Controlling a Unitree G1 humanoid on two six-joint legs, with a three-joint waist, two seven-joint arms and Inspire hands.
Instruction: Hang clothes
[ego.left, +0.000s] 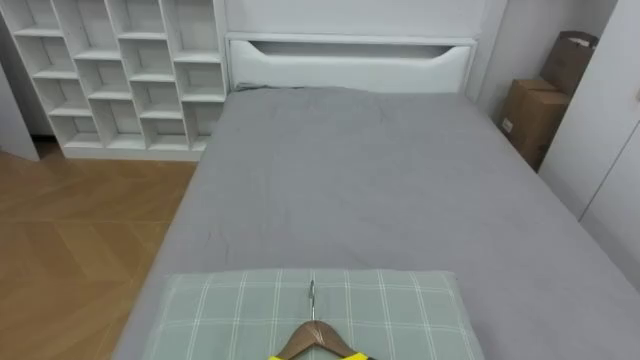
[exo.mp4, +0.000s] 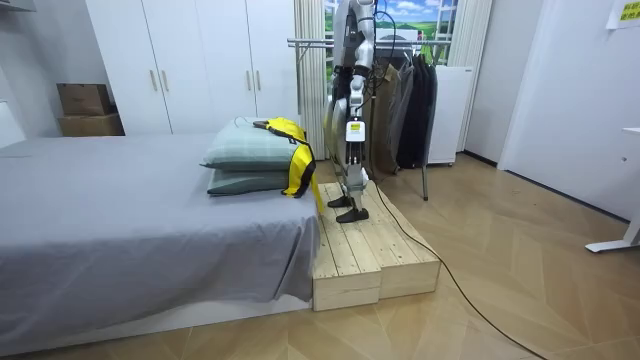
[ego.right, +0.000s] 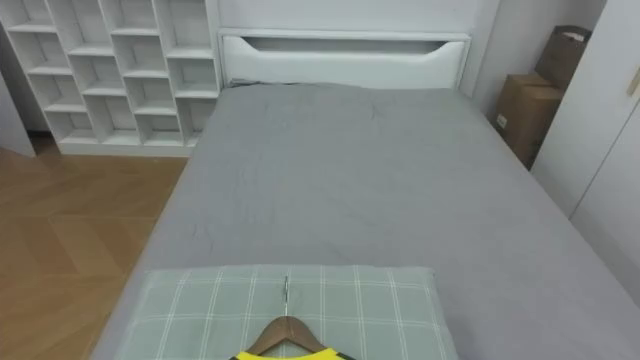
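A yellow garment (exo.mp4: 292, 150) on a wooden hanger (ego.left: 312, 338) lies on a green checked pillow (ego.left: 230, 310) at the near end of the grey bed (ego.left: 370, 180). The hanger's metal hook (ego.left: 311, 295) points up the bed, and the garment's yellow edge (ego.left: 318, 356) peeks in at the bottom. In the room view the garment drapes over two stacked pillows (exo.mp4: 245, 150) and down their side. The robot stands upright on a wooden platform (exo.mp4: 370, 250) right behind them, facing the bed. My left hand (exo.mp4: 351, 138) hangs at its side. A clothes rack (exo.mp4: 410, 95) with dark garments stands behind the robot.
White open shelves (ego.left: 120, 70) stand left of the headboard (ego.left: 350, 62), and cardboard boxes (ego.left: 535, 115) right of it beside a white wardrobe (exo.mp4: 190, 60). Wood floor runs along the bed's left side. The platform's edge drops to the floor.
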